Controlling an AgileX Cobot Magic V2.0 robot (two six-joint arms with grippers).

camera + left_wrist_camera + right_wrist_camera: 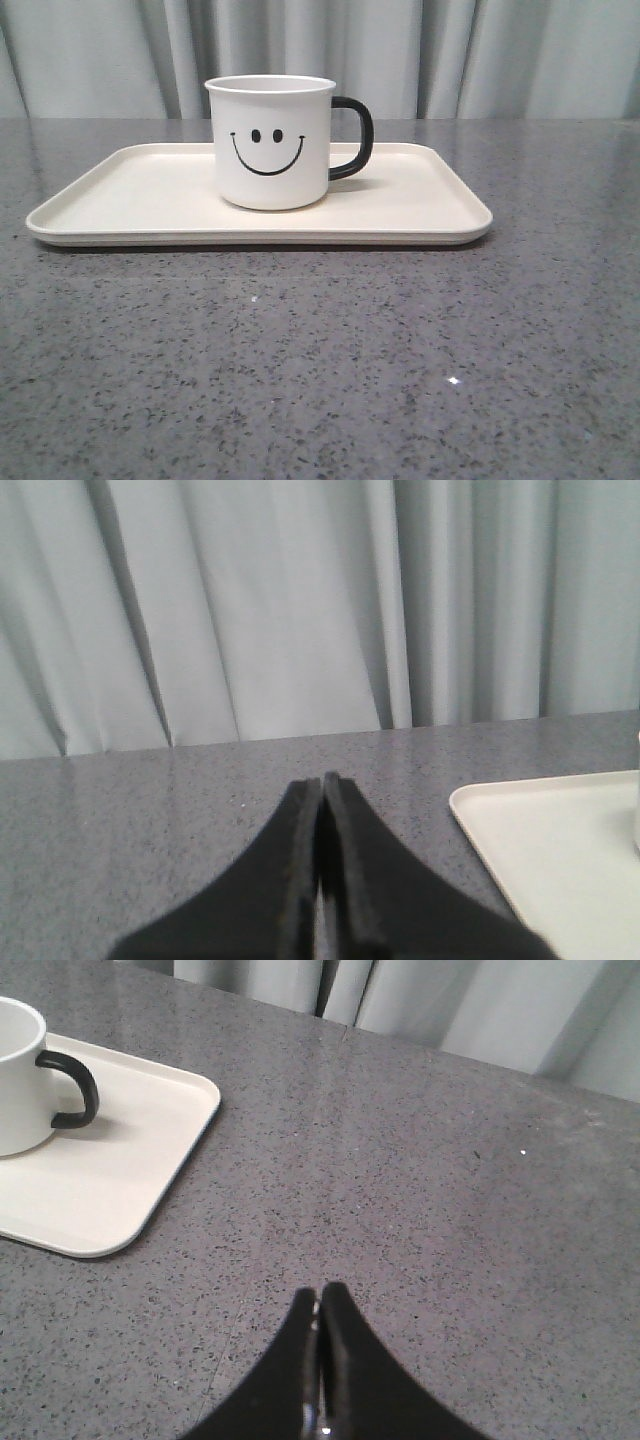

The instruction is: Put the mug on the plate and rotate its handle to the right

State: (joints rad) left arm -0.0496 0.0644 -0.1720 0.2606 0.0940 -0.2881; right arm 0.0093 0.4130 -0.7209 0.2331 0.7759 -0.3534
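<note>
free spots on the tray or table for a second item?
Bare tray left of the mug, and a shorter patch right of its handle. Open granite tabletop in front of the tray. Only the tray's middle is taken. Both tools, left and right, sit shut off-tray.

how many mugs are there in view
1. The mug stands upright on the plate, a little left of its middle in the front view, handle pointing to the right. Nothing in view could hide another.

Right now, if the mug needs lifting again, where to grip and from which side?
Judging by pose: take the mug by its handle, coming from the right with the right gripper. The loop juts right, clear above the plate, and nothing blocks that side.
</note>
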